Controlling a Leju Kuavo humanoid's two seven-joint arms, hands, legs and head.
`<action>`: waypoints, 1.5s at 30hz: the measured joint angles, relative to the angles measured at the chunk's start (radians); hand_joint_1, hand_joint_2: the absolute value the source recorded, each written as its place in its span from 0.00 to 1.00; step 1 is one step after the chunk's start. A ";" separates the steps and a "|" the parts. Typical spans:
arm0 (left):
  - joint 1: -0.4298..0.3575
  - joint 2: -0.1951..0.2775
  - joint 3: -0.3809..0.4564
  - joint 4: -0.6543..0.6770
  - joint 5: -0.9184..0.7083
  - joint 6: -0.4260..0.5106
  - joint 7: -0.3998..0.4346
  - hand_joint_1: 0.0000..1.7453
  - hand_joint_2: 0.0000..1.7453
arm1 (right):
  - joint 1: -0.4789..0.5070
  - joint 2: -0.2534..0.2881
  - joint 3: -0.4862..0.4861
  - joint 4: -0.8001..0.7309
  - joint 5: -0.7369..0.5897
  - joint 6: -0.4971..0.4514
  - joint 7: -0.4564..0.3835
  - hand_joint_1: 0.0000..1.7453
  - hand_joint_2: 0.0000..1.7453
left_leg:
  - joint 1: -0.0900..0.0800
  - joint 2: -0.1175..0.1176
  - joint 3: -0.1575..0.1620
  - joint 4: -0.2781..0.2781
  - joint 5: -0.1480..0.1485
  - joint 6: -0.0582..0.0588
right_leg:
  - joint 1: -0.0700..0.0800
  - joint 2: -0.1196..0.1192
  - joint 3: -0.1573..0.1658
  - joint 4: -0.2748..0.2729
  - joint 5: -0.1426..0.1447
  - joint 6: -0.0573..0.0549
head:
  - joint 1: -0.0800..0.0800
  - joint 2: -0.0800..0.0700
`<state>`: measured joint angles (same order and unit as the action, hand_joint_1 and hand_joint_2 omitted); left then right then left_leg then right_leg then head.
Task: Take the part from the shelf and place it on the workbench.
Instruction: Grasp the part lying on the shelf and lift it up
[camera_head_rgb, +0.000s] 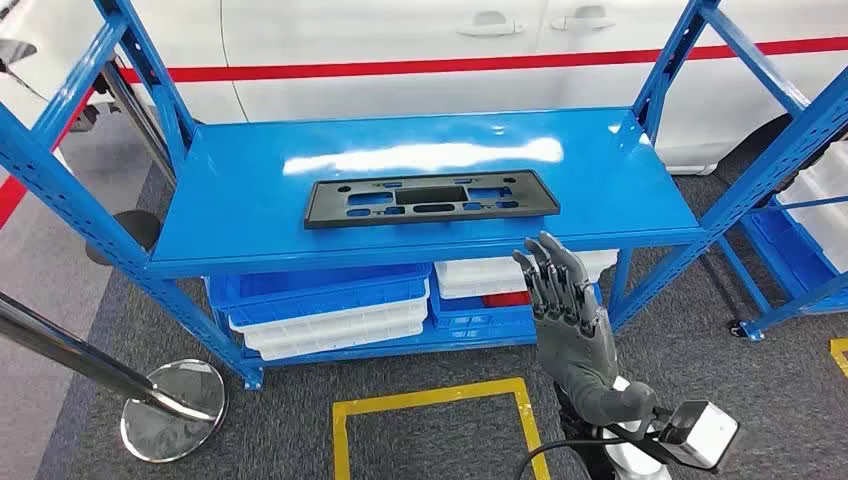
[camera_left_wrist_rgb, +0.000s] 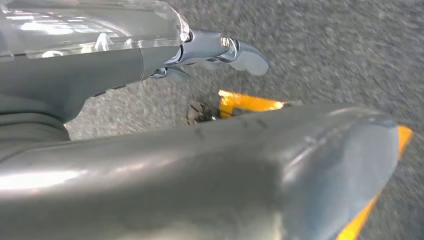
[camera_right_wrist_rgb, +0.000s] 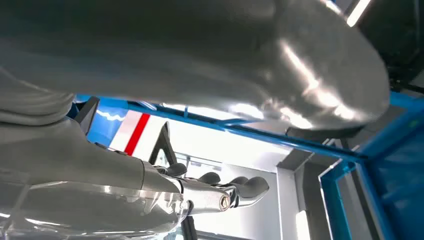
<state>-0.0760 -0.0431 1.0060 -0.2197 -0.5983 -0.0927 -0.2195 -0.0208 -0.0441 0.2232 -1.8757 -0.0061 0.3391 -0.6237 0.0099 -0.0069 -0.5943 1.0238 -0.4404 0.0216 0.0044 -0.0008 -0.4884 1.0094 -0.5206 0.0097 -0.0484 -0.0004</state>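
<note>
Head view: black part (camera_head_rgb: 430, 198) lies flat mid-shelf (camera_head_rgb: 240, 210); right hand (camera_head_rgb: 562, 300) at its 5 o'clock, fingers spread, empty. Left hand (camera_left_wrist_rgb: 150, 165) over floor, fingers extended, empty.

workshop | blue steel shelving (camera_head_rgb: 120, 240) | stacked parts trays (camera_head_rgb: 330, 310) | yellow floor markings (camera_head_rgb: 430, 400)
</note>
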 joint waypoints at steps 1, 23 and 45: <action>0.000 0.000 0.000 0.000 -0.001 0.000 0.000 0.00 0.00 | 0.000 0.000 0.000 -0.001 0.000 0.000 0.000 0.00 0.00 | 0.001 0.000 0.006 -0.003 -0.002 0.003 | -0.001 0.000 -0.008 0.020 -0.003 0.002 | 0.000 0.000; -0.002 -0.003 0.000 0.002 -0.017 -0.003 -0.005 0.00 0.00 | 0.001 -0.001 0.034 0.032 0.027 -0.008 0.000 0.00 0.00 | -0.003 0.000 -0.071 0.254 -0.153 -0.033 | 0.008 0.001 -0.062 -0.018 0.063 -0.052 | 0.000 0.000; 0.002 -0.003 0.014 0.003 -0.020 -0.006 -0.016 0.00 0.00 | 0.009 -0.036 0.134 0.148 0.013 -0.115 0.008 0.00 0.00 | -0.001 -0.003 0.088 -0.026 -0.069 -0.016 | -0.003 0.003 -0.127 0.003 0.101 -0.007 | 0.000 0.000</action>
<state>-0.0741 -0.0464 1.0201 -0.2171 -0.6187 -0.0990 -0.2353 -0.0120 -0.0803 0.3576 -1.7280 0.0066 0.2241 -0.6156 0.0086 -0.0099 -0.5067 0.9976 -0.5094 0.0059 0.0014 0.0027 -0.6149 1.0128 -0.4201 0.0025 -0.0484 -0.0004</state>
